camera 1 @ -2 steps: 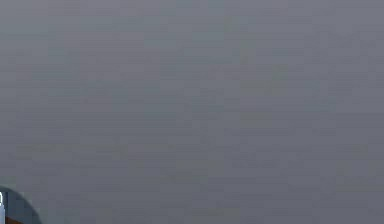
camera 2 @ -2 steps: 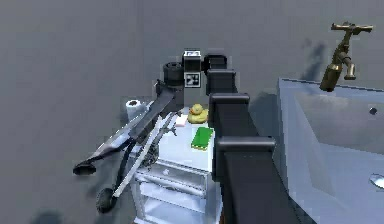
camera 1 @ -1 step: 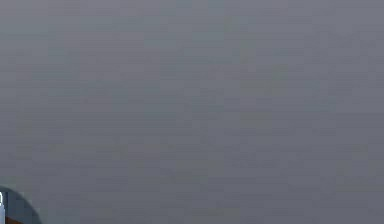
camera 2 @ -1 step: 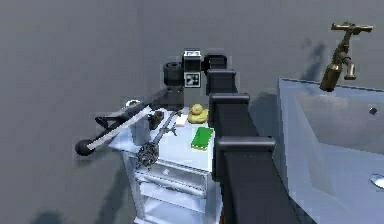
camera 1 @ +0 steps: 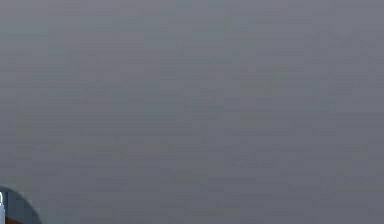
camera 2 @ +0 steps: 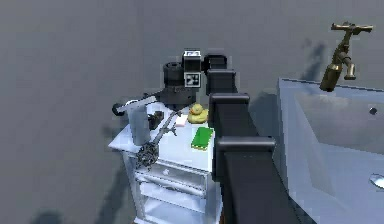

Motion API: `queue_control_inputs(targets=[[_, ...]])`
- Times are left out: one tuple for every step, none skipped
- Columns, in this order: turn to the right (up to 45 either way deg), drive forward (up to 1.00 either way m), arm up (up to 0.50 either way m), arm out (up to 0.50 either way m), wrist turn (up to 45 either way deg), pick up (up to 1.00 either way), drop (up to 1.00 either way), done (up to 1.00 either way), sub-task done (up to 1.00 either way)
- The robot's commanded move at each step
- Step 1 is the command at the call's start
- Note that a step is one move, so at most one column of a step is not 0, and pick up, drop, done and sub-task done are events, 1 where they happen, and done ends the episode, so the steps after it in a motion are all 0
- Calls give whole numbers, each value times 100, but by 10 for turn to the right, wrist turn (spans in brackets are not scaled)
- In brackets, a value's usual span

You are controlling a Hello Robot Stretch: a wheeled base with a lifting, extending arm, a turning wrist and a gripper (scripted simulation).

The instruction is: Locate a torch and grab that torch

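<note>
In the arm side view the dark arm [camera 2: 235, 140] rises from the bottom edge to two white marked squares [camera 2: 194, 61]. Left of them is the gripper's dark body [camera 2: 176, 80]. The gripper [camera 2: 133, 104] reaches left over the top of a small white cabinet [camera 2: 170, 180]. On that top lie a grey cylindrical thing [camera 2: 136, 124], a small round dark thing [camera 2: 148, 153], a yellow blob [camera 2: 198, 112] and a flat green thing [camera 2: 202, 137]. None of them reads clearly as a torch. With these things at and behind the fingers, I cannot tell whether the gripper holds anything.
A grey sink basin [camera 2: 330, 140] with a bronze tap [camera 2: 343, 52] stands at the arm side view's right. A grey wall [camera 2: 70, 60] runs behind the cabinet. The forward view faces a plain grey wall [camera 1: 190, 100] close up, with a small pale and dark piece [camera 1: 12, 208] at its bottom left corner.
</note>
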Motion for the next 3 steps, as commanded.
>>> queue_control_inputs(targets=[[0, 0, 0, 0, 30, 0, 0, 0, 0], [0, 0, -28, 0, 0, 0, 0, 0, 0], [0, 0, 0, 0, 0, 100, 0, 0, 0]])
